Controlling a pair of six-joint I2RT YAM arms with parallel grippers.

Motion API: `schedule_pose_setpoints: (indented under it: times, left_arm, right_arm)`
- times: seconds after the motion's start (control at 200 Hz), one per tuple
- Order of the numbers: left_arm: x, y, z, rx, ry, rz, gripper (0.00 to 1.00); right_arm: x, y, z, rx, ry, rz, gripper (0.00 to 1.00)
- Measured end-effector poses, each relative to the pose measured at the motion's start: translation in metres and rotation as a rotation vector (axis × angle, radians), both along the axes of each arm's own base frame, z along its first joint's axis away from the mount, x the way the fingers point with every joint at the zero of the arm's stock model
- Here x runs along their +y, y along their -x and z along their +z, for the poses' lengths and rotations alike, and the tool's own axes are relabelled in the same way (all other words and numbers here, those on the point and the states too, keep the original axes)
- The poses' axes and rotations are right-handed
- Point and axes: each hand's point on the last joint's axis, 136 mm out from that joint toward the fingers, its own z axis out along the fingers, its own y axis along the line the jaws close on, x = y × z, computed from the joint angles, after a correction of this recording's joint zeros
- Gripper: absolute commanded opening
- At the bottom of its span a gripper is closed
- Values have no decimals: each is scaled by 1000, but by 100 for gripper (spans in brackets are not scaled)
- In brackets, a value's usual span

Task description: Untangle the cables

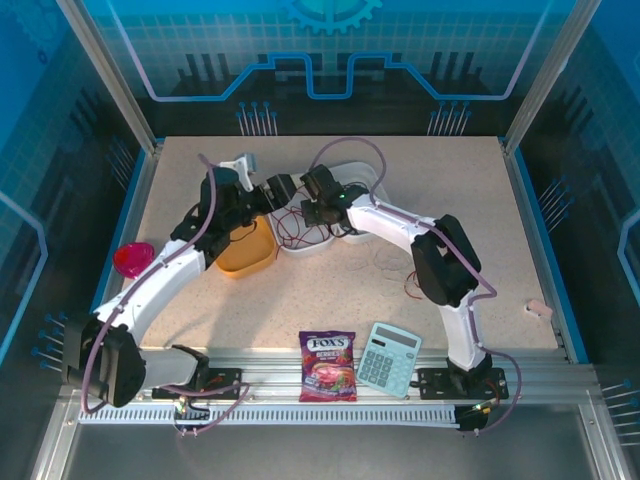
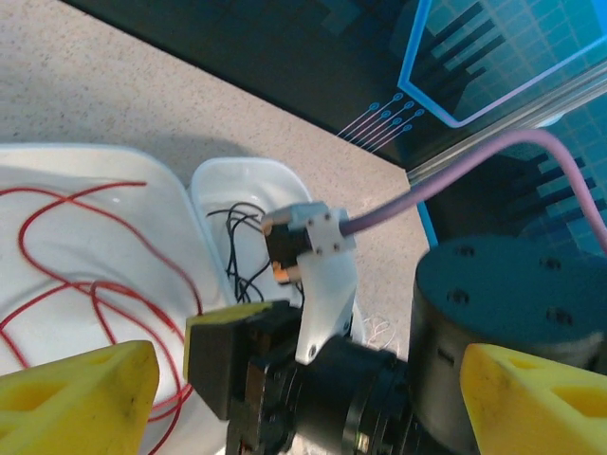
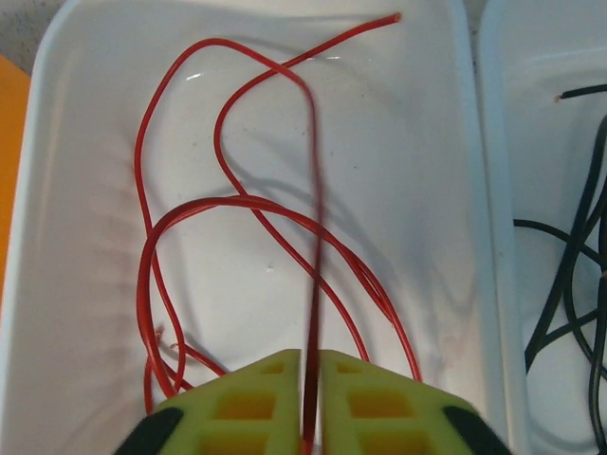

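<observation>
Speckled desk (image 1: 300, 290) carries a white tray (image 3: 57, 190) where right jaws pinch the looped red cable (image 3: 180, 213); black cables (image 3: 569, 237) lie in the neighbouring tray (image 3: 541, 47). Left jaws hang spread. Best lift slowly, letting loops slide free unsnagged.

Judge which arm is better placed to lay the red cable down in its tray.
Right, probably: the right gripper pinches the red cable above the white tray; the left gripper stands open, empty.

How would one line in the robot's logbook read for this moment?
right tool: shut on red cable looped in white tray | left tool: open, empty | black cables: in second tray
</observation>
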Motion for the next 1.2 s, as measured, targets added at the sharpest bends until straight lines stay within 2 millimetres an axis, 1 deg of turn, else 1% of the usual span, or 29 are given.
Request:
schedule_pose_setpoints:
  times: [0.035,0.075,0.12,0.2,0.33,0.45,0.52,0.59,0.67,0.755,0.815,0.866,0.926,1.026,1.106,1.201]
  left_arm:
    - [2,4,-4,10,-6,1,90]
    - [4,7,-8,23,-13,5,93]
    - [6,11,-10,31,-21,11,95]
    - [12,18,-10,34,-33,28,99]
    - [24,28,0,8,-63,67,99]
    - [45,38,10,-17,-109,137,99]
    - [64,44,13,-20,-138,202,99]
    - [90,49,16,-18,-167,280,99]
    - [118,56,18,-18,-184,371,99]
    - [138,64,13,-6,-191,433,99]
    - [147,69,8,7,-197,460,99]
    - [151,72,5,17,-199,469,99]
    - [153,74,2,24,-201,474,99]
    - [153,75,-1,29,-203,474,99]
    - [153,75,-3,34,-203,475,99]
    - [153,76,-6,40,-204,475,99]
  right_arm:
    - [0,0,-1,4,9,6,23]
    - [0,0,-1,7,17,12,32]
    - [-1,1,-1,12,25,17,36]
    - [-1,1,4,11,37,30,38]
    - [-1,3,9,11,48,42,38]
    - [0,13,18,10,54,62,39]
    - [5,25,31,-4,45,83,40]
    - [15,42,45,-22,33,118,41]
    - [31,66,62,-48,19,168,44]
    - [49,90,72,-63,12,220,46]
    - [59,105,72,-57,24,247,47]
    - [64,115,68,-45,50,255,52]
    - [68,121,65,-37,82,257,55]
    - [75,125,57,-20,123,256,56]
    - [78,125,46,4,150,254,52]
    - [81,123,33,34,180,250,45]
